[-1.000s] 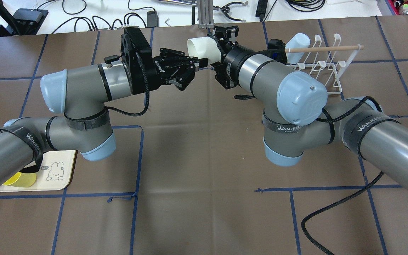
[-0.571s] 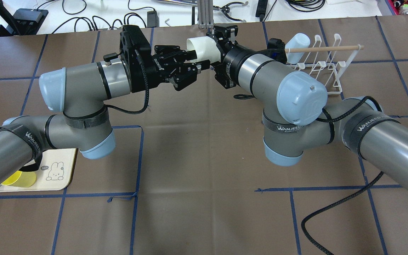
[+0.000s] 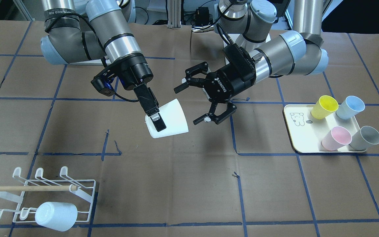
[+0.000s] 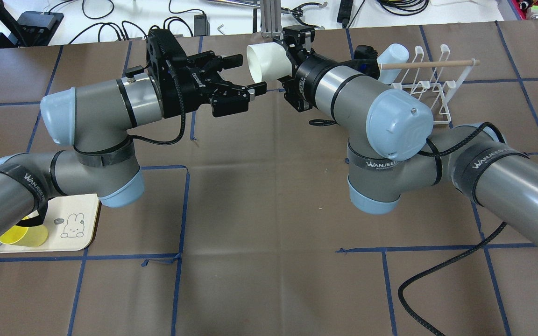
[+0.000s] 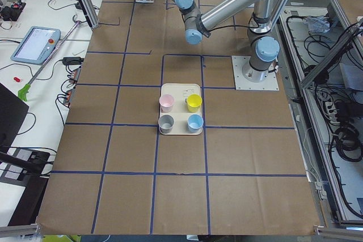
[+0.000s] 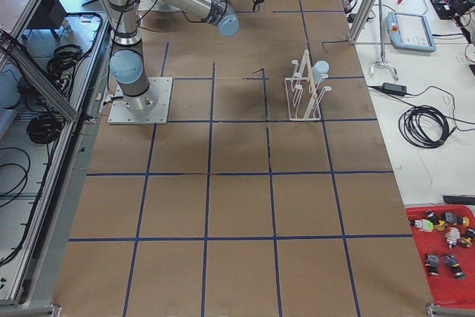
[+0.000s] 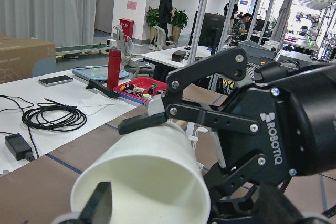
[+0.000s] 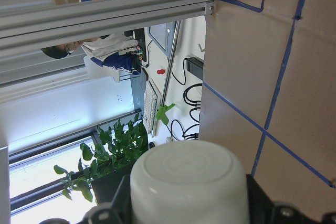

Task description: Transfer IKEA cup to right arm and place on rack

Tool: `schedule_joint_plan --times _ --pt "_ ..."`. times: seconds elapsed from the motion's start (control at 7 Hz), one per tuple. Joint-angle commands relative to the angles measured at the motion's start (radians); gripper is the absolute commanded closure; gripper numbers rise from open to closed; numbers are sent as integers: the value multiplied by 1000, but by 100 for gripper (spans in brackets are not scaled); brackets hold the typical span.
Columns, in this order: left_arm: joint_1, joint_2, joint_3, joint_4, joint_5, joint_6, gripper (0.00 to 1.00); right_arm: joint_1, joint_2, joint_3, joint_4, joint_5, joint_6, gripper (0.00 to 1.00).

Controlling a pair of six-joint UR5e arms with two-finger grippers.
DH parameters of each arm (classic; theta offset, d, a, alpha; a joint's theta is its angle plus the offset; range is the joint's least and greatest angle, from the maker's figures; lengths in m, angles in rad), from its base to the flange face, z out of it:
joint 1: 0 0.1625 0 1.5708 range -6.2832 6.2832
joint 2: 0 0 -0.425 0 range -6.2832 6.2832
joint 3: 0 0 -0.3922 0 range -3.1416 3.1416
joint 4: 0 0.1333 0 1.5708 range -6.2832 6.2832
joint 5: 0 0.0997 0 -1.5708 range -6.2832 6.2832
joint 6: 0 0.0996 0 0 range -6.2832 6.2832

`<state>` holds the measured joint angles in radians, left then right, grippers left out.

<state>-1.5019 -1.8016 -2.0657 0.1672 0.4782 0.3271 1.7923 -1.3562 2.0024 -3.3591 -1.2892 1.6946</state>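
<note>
You will find the handover has just gone through. The left claw [image 3: 187, 105], a moment ago closed in on the mouth of the white cup [image 3: 173, 120], now stands released, fingers [image 3: 196, 69] spread wide; it has drawn back toward the right of the front-facing frame and is just clear of the rim. The right claw [image 3: 156, 119] alone is grasping the cup, one finger down its outer wall, the opposing finger hidden; the cup hangs mid-frame above the tabletop [image 3: 189, 184], on its side, mouth toward the left claw.

Judgement: transfer complete, placement outstanding. The rack [image 3: 28, 188] sits at the lower left of that frame, well apart from the cup, with another white cup [image 3: 56, 215] already hung on it; expect the right arm [image 3: 120, 42] to need a long carry, and a reorientation to set the mouth over an unoccupied part of the rack.
</note>
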Motion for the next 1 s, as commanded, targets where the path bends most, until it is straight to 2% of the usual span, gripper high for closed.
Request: schedule_joint_plan --times 0.0,0.29,0.43,0.57,0.86 --pt "125 13 -5 -1 -9 -2 2 -68 28 -19 -20 1 -120 74" --pt "169 8 12 -18 15 -5 1 -173 31 -20 -43 4 -343 77" --pt "169 10 27 -18 110 -67 1 -226 35 -22 -49 4 -481 77" --pt "158 1 66 -23 258 -144 1 -269 38 -31 -49 -7 -639 77" --pt "149 16 101 -169 377 -151 1 -339 58 -28 -49 -15 -946 78"
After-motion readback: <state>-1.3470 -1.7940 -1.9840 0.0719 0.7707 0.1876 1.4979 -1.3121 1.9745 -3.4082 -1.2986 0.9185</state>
